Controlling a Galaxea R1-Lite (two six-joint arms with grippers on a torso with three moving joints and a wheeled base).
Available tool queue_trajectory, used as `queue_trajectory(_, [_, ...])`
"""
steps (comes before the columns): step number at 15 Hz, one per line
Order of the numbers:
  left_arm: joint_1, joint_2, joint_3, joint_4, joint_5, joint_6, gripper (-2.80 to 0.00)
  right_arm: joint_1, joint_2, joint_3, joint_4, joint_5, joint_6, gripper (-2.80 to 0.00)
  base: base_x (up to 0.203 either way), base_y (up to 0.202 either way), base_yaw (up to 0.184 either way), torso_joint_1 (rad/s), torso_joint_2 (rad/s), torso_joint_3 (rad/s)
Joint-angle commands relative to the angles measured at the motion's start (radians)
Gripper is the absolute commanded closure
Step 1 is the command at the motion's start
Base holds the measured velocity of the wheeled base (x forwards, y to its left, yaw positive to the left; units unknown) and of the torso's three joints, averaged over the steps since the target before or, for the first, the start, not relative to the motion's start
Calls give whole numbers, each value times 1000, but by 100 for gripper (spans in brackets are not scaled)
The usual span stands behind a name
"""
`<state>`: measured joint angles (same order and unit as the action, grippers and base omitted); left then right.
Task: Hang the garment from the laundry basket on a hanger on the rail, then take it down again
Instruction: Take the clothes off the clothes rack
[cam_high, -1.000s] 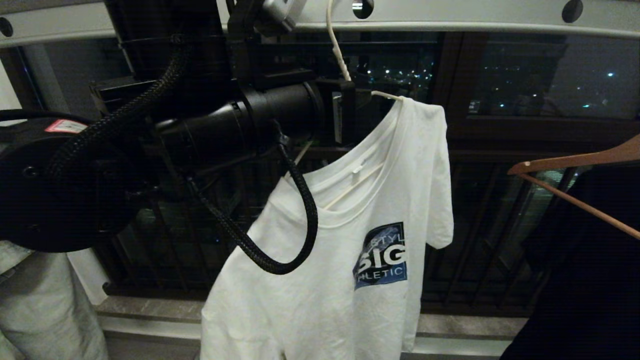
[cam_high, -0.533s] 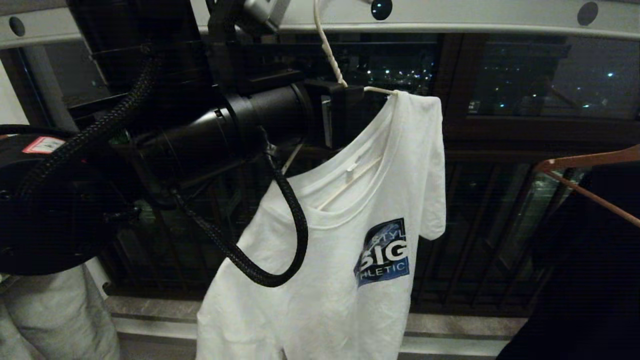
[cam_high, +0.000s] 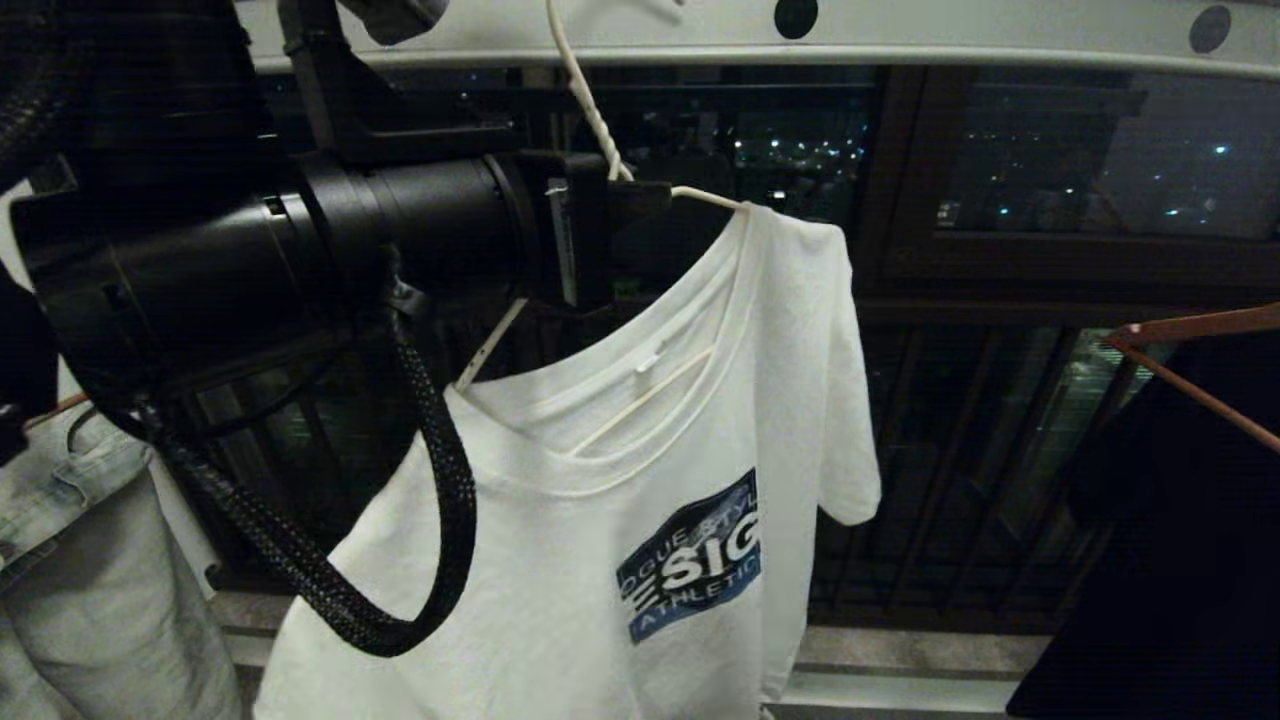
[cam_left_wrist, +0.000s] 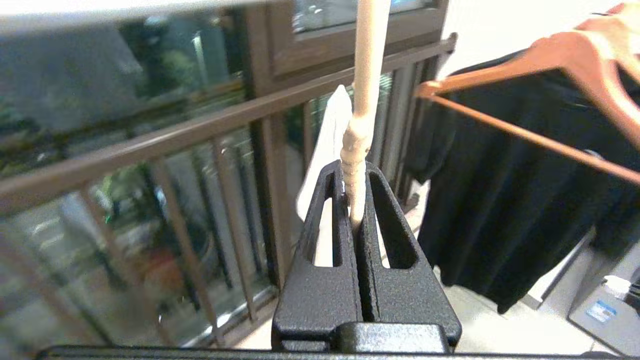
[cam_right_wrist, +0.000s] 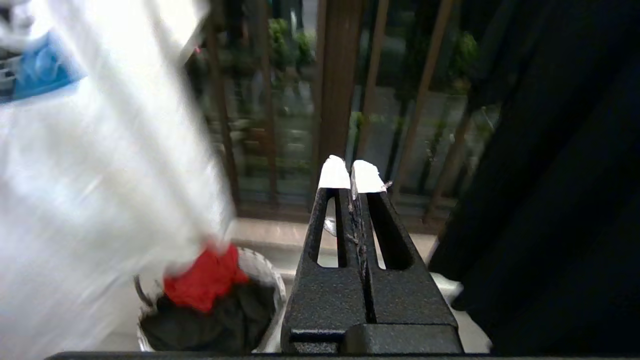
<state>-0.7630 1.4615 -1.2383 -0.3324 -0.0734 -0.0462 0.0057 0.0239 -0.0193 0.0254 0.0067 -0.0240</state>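
Observation:
The garment (cam_high: 600, 560), a white T-shirt with a blue chest print, hangs on the thin white wire hanger (cam_high: 590, 110) just below the pale rail (cam_high: 950, 35). My left gripper (cam_high: 620, 195) reaches in from the left and is shut on the hanger's twisted neck. In the left wrist view the hanger (cam_left_wrist: 367, 75) rises from between the closed fingers of the left gripper (cam_left_wrist: 354, 172). The hook's top runs out of the head view. My right gripper (cam_right_wrist: 350, 172) is shut on nothing, low down beside the garment (cam_right_wrist: 100, 150), with the laundry basket (cam_right_wrist: 262, 272) below it.
A brown wooden hanger (cam_high: 1190, 325) carrying a black garment (cam_high: 1180, 520) hangs at the right. A pale denim garment (cam_high: 80, 560) hangs at the far left. The dark balcony railing (cam_high: 960, 450) stands behind. A red cloth (cam_right_wrist: 205, 280) lies in the basket.
The rail and the wooden hanger have shifted slightly right. My left gripper has carried the hanger and T-shirt leftward along the rail, the arm has come closer to the head camera, and the shirt has swung round.

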Motion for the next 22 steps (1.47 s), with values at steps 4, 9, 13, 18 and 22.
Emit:
queue_trajectory(4, [2, -61, 83, 1, 6, -35, 0, 0, 264, -283, 70, 147, 63, 0, 0, 0, 0, 0, 0, 0])
queue_trajectory(9, [9, -3, 177, -5, 7, -111, 0, 3, 642, -478, 81, 374, 89, 0, 0, 0, 0, 0, 0, 0])
queue_trajectory(13, [51, 109, 196, -111, 6, -122, 0, 107, 896, -502, -87, 392, 103, 0, 0, 0, 0, 0, 0, 0])
queue_trajectory(18, [86, 314, 139, -245, 2, -120, 0, 370, 1186, -506, -365, 300, 201, 0, 0, 0, 0, 0, 0, 0])
queue_trajectory(22, [138, 447, 60, -261, 7, -131, 0, 433, 1450, -575, -568, 253, 214, 0, 0, 0, 0, 0, 0, 0])
